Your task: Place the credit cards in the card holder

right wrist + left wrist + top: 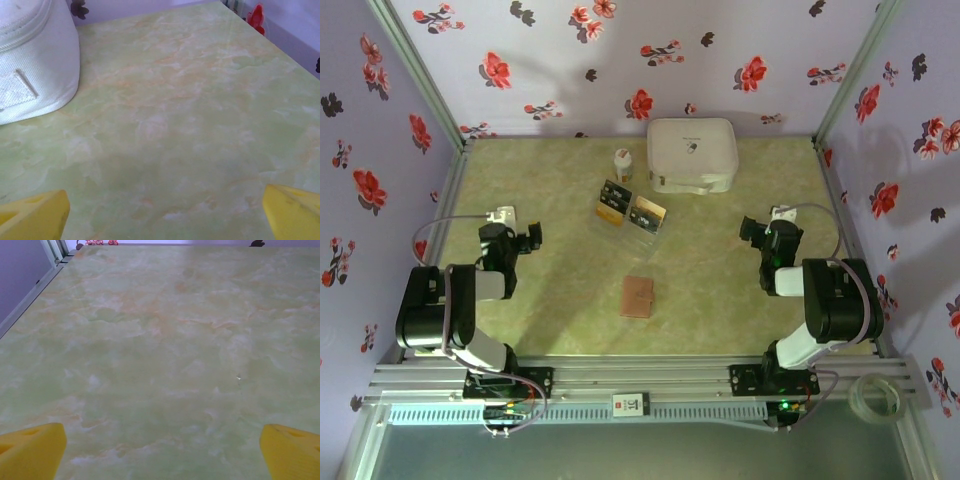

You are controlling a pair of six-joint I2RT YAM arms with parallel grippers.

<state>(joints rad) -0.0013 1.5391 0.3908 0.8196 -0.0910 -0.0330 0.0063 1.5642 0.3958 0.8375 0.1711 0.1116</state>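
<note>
Reddish-brown and leather-like, the card holder (638, 297) lies flat on the pale green marbled bench (720, 300), brown outside up. It sits near the middle and a little toward the arms' side, and neither arm touches it. The credit cards (611, 202) lie farther back, well apart from the holder, in two small clusters side by side. They show black faces with pale marks and gold-orange faces, and the right cluster is turned at an angle.

Just behind the cards stands a small white bottle (622, 165) with a darker band on its side. Next to it on the right is a big white rounded case (692, 154), which takes up the back middle of the bench. The case's curved fabric edge also shows at the upper left of the right wrist view.

The left end effector (161, 452) is over the left part of the bench with its yellow fingers (32, 450) spread wide and nothing between them. The right end effector (162, 212) is over the right part, also spread wide and holding nothing, and it points toward bare bench to the right of the case.

Lilac walls (380, 120) printed with red and dark flowers close in three sides. A roll of clear tape (878, 395) rests on the metal frame by the right arm's base. A small white label (629, 403) sits on the front rail. Its print, the marks on the cards and a dark mark on the case lid are too small to read.
</note>
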